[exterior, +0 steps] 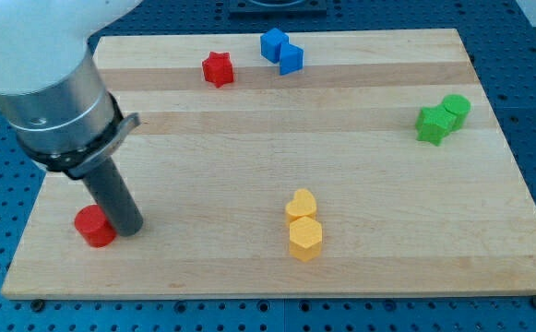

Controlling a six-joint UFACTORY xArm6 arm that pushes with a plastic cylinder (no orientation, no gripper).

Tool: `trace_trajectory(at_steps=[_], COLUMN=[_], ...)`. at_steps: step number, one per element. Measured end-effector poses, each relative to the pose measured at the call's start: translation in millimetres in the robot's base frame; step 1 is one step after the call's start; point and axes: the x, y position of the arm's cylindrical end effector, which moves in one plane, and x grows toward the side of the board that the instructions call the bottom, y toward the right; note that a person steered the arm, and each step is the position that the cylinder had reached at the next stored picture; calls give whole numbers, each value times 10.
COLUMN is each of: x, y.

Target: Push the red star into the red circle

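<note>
The red star (pixel 218 68) lies near the view's top, left of centre, on the wooden board (pixel 277 267). The red circle (pixel 93 226), a short cylinder, sits near the board's lower left corner. My tip (pixel 127 227) rests on the board just to the right of the red circle, touching or almost touching it. The red star is far from the tip, up and to the right of it. The arm's grey body (pixel 55 92) fills the view's upper left.
Two blue blocks (pixel 280 50) sit together at the top centre, right of the red star. A green star and a green cylinder (pixel 442 118) sit at the right. A yellow heart (pixel 301 205) and a yellow hexagon (pixel 305 238) sit at the bottom centre.
</note>
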Motion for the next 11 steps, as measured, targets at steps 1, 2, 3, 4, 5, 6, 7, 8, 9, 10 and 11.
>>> trace_trajectory(at_steps=[1, 2, 3, 4, 5, 6, 7, 8, 9, 10, 11], x=[0, 0, -61, -259, -557, -913, -1242, -1559, -1797, -2093, -2339], y=[-121, -126, 35, 251, 391, 457, 604, 813, 1133, 1419, 1598])
